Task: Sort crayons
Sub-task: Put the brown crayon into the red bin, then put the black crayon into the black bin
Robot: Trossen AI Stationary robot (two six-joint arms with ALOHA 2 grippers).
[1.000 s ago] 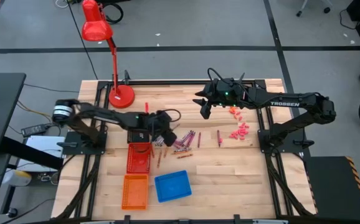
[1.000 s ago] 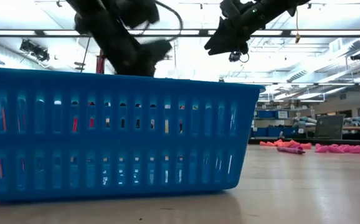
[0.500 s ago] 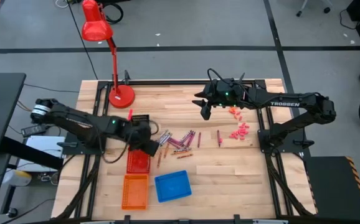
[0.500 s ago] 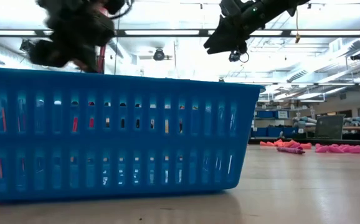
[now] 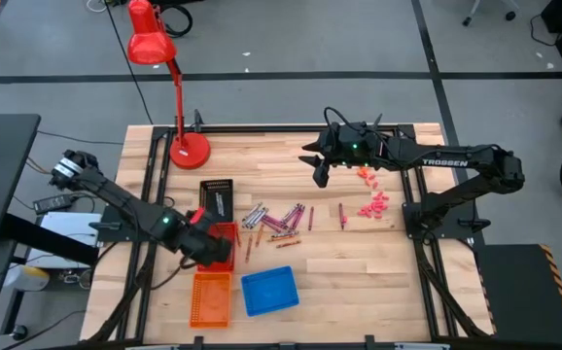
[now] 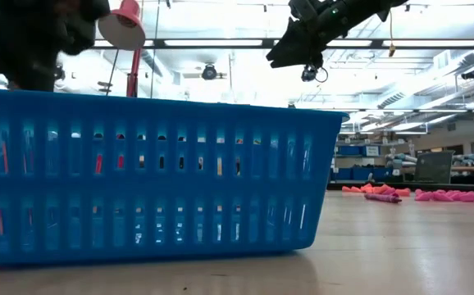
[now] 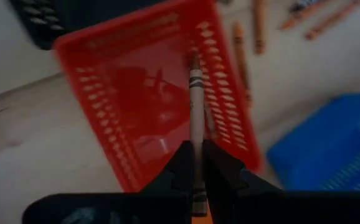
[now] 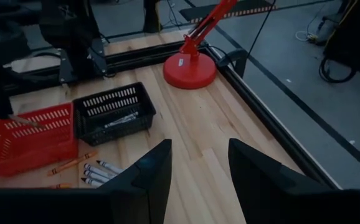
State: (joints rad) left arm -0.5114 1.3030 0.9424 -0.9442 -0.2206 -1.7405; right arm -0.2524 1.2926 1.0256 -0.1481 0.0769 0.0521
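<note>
Swung over red basket (image 5: 225, 233), left tool (image 7: 196, 163) pinches a crayon (image 7: 195, 106) pointing straight ahead.

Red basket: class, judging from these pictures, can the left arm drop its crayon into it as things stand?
Probably yes. The left gripper, shut on a crayon, hangs directly over the red basket, whose top is open, with nothing between them. The right gripper waits well away, open.

A blue slotted basket (image 6: 155, 184) fills the frame's left and centre. A dark gripper (image 6: 303, 49) hangs at top; pink bits (image 6: 409, 194) lie at far right.
</note>
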